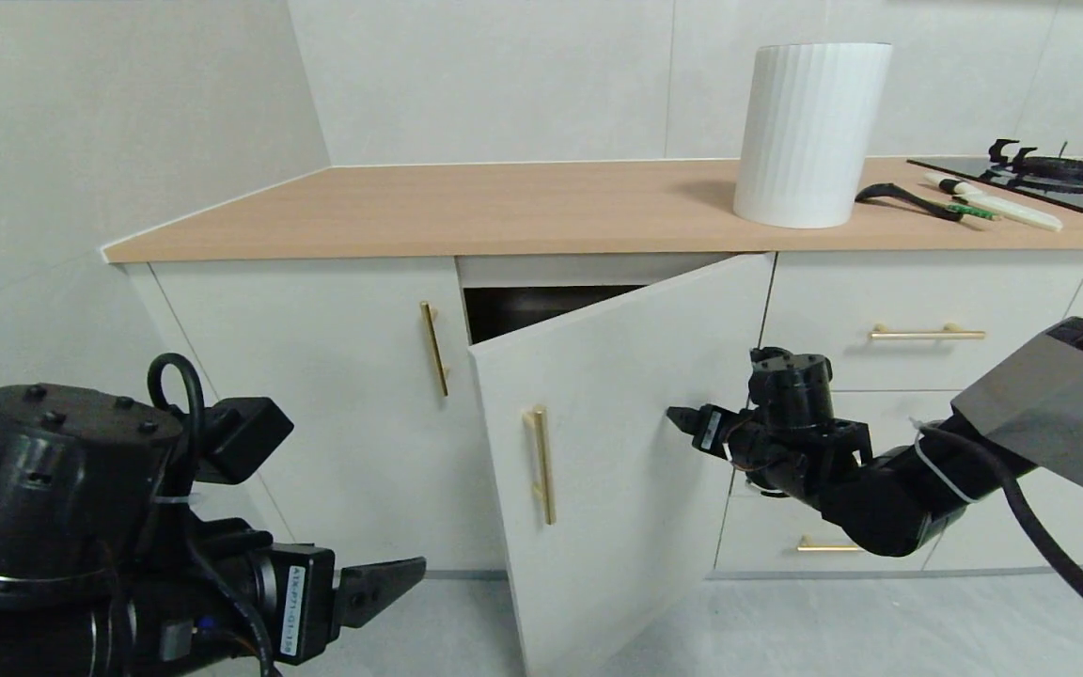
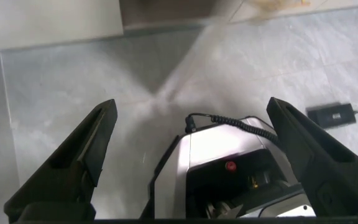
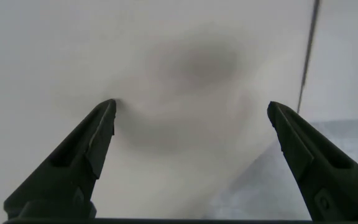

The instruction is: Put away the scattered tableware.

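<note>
On the wooden countertop [image 1: 504,202] lie a black utensil [image 1: 908,199] and a white-handled one with green marks [image 1: 1002,205], beside a tall white ribbed container [image 1: 809,132]. Below them a white cabinet door [image 1: 617,451] with a gold handle [image 1: 540,463] stands partly swung out, showing a dark gap [image 1: 541,306]. My right gripper [image 1: 687,420] is open, close to the door's outer face [image 3: 185,74] near its hinge side, to the right of the handle; its fingers [image 3: 92,137] hold nothing. My left gripper [image 1: 400,574] hangs low at the left, open and empty [image 2: 191,106] above the floor.
A gas hob [image 1: 1063,174] sits at the counter's far right. Drawers with gold handles [image 1: 927,332] lie right of the swung door, and a shut door with its own handle [image 1: 434,348] lies left. A black adapter [image 2: 331,114] rests on the grey floor.
</note>
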Robot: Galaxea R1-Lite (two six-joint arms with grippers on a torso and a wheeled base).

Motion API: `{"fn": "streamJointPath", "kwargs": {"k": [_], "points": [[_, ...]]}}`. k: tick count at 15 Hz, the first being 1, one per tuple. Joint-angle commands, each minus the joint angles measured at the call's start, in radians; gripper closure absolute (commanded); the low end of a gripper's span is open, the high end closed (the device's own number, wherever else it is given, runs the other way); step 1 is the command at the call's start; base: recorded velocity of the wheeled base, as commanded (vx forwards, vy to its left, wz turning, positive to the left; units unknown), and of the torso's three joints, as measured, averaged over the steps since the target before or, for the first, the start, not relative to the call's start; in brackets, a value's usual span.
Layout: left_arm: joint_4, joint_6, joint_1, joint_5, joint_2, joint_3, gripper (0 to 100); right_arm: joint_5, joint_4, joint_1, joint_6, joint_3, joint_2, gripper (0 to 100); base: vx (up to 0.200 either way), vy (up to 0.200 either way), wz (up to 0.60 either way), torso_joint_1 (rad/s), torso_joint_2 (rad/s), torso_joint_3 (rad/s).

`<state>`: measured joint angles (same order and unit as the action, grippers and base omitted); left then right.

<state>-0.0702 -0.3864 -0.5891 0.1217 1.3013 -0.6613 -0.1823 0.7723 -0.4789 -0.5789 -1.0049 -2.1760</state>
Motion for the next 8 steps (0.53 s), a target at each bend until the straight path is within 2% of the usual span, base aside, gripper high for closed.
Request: {"fn": "streamJointPath", "kwargs": {"k": [1,6,8], "points": [[0.0,-0.002,0.0,-0.001,0.006,0.0,0,-0.002,-0.002,0.0,0.001,-0.001,-0.004,0,0.0,0.0,0.0,0.0,0.0,0.0],[0.0,-0.002,0.0,0.001,0.009,0.002,0,-0.009,0.047,0.0,-0.001,-0.003,-0.019,0,0.0,0.0,0.0,0.0,0.0,0.0],[0.0,0.0,0.0,0.001,0.009,0.003,0,-0.043,0.051,0.002,-0.009,-0.034,-0.038,0,0.0,0.0,0.0,0.0,0.0,0.0]]}}
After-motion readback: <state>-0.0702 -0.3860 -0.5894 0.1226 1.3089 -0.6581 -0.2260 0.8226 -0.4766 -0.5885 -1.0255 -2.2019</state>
